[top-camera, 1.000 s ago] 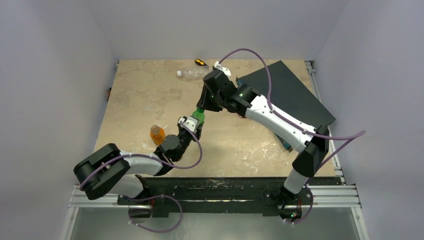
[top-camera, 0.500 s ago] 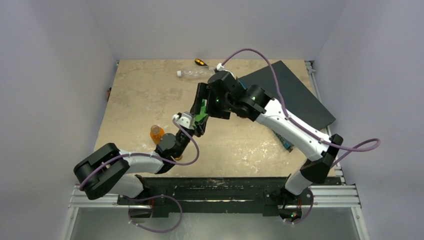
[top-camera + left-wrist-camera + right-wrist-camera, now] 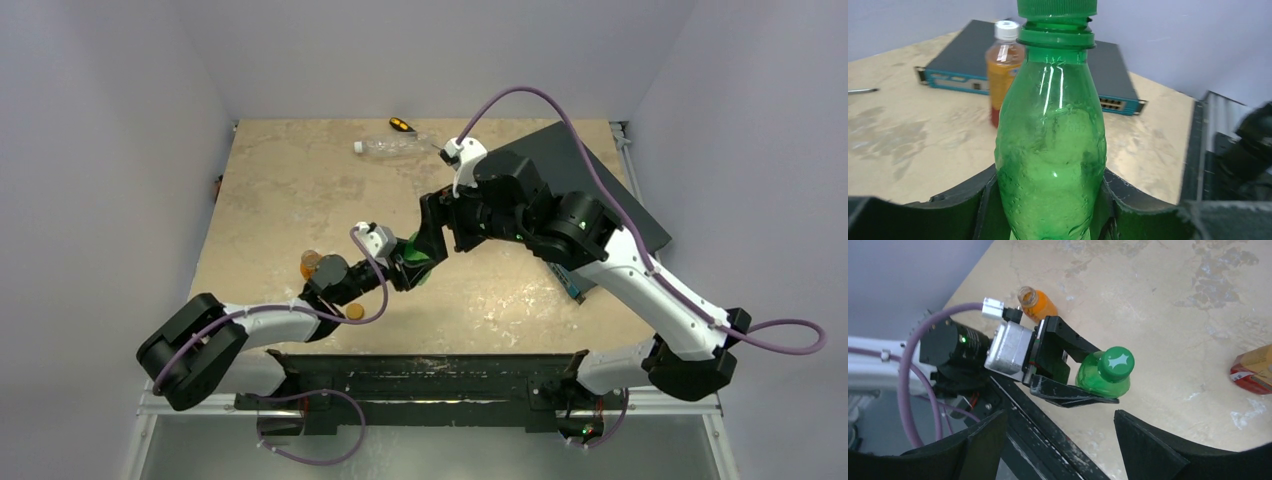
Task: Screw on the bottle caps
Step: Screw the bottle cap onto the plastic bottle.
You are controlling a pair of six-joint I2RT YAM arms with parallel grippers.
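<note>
Mid-table: L gripper (image 3: 1050, 215) is clamped on the lower body of the green bottle (image 3: 1050, 150), one finger each side, btl held off the table (image 3: 290, 200) and tilted toward the R arm. The green cap (image 3: 1116, 364) sits on its neck. We can't tell how far it is threaded.

R gripper (image 3: 1060, 417) has its fingers spread wide w/ nothing between them. The cap lies just beyond the tips and is not touched.

By the L arm lies a small orange disc (image 3: 355, 312), prob. a cap. Next to the L wrist an open orange bottle (image 3: 1037, 304) stands uncapped.

Mid-table an amber bottle (image 3: 1004, 75) w/ a white cap (image 3: 1007, 30) stands in front of a dark box (image 3: 963, 55).

Far edge: a clear bottle (image 3: 392, 147) lies on its side, w/ a screwdriver (image 3: 402, 124) just behind it.

Count: 4 btls, 1 green cap, 2 white caps, 1 orange disc.
</note>
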